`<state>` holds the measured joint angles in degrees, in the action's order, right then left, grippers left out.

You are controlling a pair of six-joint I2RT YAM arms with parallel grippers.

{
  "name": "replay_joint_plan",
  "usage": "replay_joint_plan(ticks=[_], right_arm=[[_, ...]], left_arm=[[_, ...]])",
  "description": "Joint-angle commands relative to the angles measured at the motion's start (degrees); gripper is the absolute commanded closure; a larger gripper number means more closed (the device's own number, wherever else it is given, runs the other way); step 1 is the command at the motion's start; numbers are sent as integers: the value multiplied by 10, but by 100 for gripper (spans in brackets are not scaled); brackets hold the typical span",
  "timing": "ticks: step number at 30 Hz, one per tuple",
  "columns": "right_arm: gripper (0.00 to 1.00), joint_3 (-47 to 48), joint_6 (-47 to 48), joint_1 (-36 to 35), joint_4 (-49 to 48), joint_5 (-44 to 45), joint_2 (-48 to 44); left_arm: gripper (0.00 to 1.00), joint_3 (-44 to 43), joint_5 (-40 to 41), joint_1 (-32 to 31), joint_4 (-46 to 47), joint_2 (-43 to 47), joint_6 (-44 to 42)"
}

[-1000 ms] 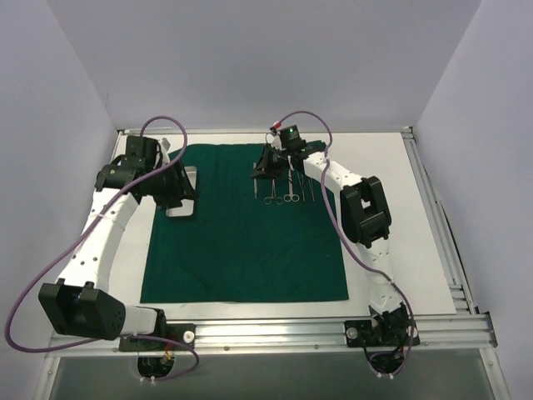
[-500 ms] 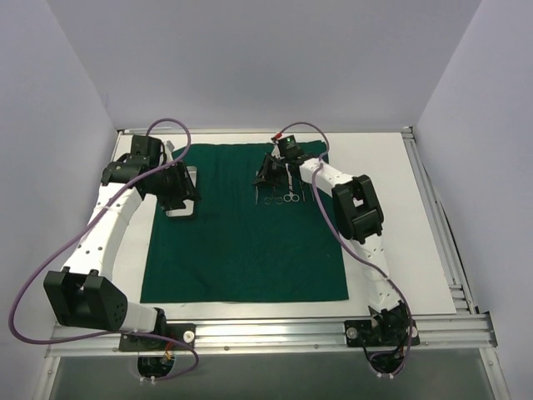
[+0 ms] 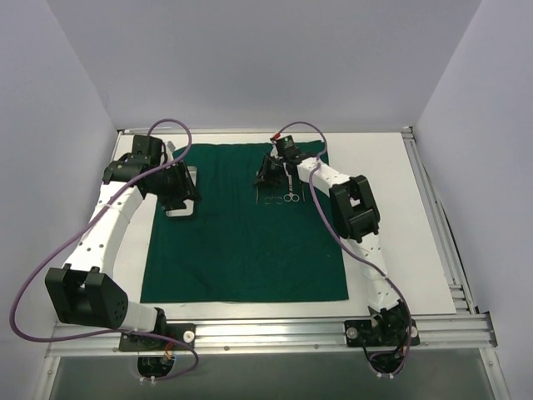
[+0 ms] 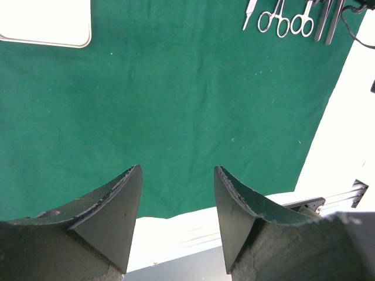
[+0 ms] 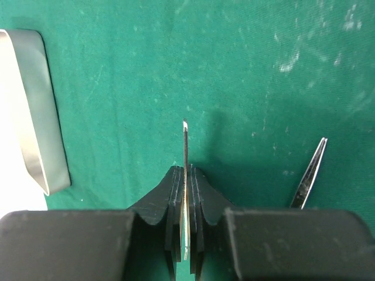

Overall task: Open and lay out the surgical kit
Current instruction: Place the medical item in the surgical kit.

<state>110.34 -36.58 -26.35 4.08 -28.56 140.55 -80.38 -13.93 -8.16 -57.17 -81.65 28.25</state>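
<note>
From the top camera, I saw the dark green cloth [image 3: 241, 250] spread flat as a large square over the table [image 3: 391, 217]. The steel tray [image 3: 178, 212] sat at its far-left edge, partly hidden under my left gripper [image 3: 177, 192]. The row of ring-handled instruments [image 3: 281, 198] lay on the far part of the cloth with their long axes running near to far. My right gripper [image 3: 268, 173] hung just beyond and to the left of that row. That made the right arm plainly the nearer one for any work on the instruments, with the left arm well apart from them. I could not judge either pair of jaws from up there.

On the left wrist camera, the jaws stood spread with nothing between them and only bare cloth below. The tray was off to the upper left and the instruments were at the upper right corner.

On the right wrist camera, the jaws were pressed together on a thin steel instrument [image 5: 185, 146]. Its long axis pointed straight out ahead of the fingers, above the cloth. Another instrument's tip [image 5: 309, 175] lay to the right and the tray's rim to the left. I judged that setting this piece down meant placing it beside the row, parallel to the others.

I could read no brand, label or writing in any view.
</note>
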Motion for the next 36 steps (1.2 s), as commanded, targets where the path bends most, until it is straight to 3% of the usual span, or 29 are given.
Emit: replay_joint_plan(ticks=[1, 7, 12, 18, 36], right_arm=[[98, 41, 27, -4, 40, 20, 17], [89, 47, 50, -5, 71, 36, 20], [87, 45, 48, -8, 71, 31, 21], [73, 49, 52, -10, 80, 34, 22], [71, 37, 71, -8, 110, 67, -15]], left_arm=[[39, -7, -12, -1, 17, -4, -2], [39, -6, -14, -1, 20, -5, -4], [39, -6, -19, -1, 22, -10, -4], [39, -7, -19, 0, 23, -11, -2], [39, 5, -16, 0, 31, -6, 5]])
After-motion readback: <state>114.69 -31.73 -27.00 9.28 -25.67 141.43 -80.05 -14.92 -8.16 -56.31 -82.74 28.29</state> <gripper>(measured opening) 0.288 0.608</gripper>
